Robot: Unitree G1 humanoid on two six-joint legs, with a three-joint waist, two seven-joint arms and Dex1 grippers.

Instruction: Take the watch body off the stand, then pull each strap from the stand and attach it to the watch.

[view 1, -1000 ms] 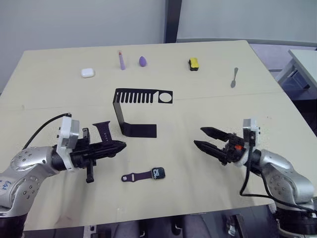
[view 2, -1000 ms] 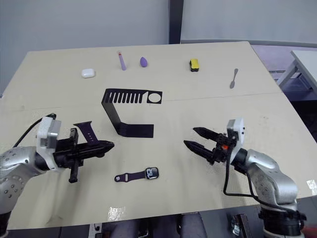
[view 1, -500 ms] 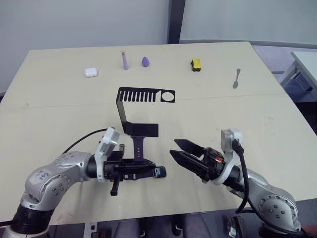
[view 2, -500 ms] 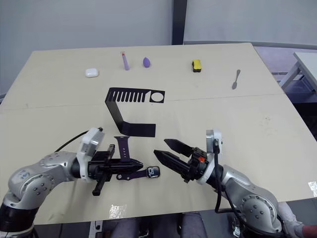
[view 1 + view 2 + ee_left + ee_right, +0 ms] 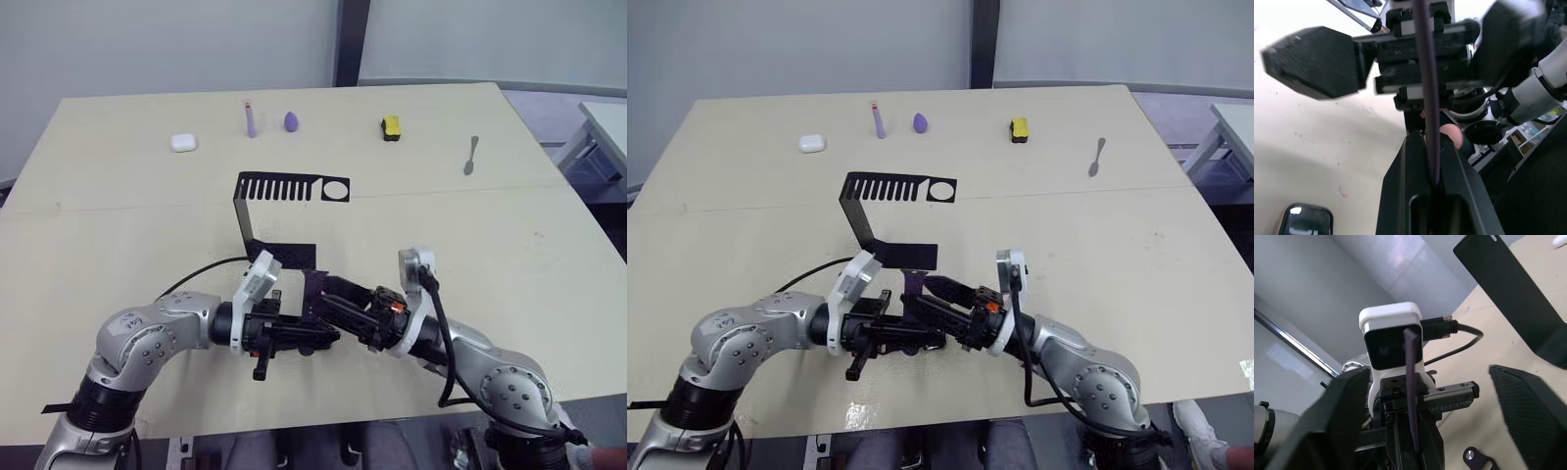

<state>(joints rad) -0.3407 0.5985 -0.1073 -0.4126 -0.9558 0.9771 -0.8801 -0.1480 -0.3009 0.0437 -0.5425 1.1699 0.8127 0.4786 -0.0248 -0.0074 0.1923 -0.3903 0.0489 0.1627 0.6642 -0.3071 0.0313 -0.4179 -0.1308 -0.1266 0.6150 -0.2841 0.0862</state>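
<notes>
The left jaws (image 5: 1432,181) are clenched on a strap (image 5: 1426,73), a thin dark purple band held edge-on between the two fingers, its long axis running up from the fingers, crosswise to them, toward the right jaws (image 5: 1425,396). The right jaws are spread wide, one finger (image 5: 1525,401) on each side of the strap's free end, not touching it. The watch body (image 5: 1305,221) lies flat on the worktop (image 5: 470,235) just beside and below the left jaws, screen up; the stand (image 5: 279,201) sits on its foot beyond both jaws, comb pointing right
</notes>
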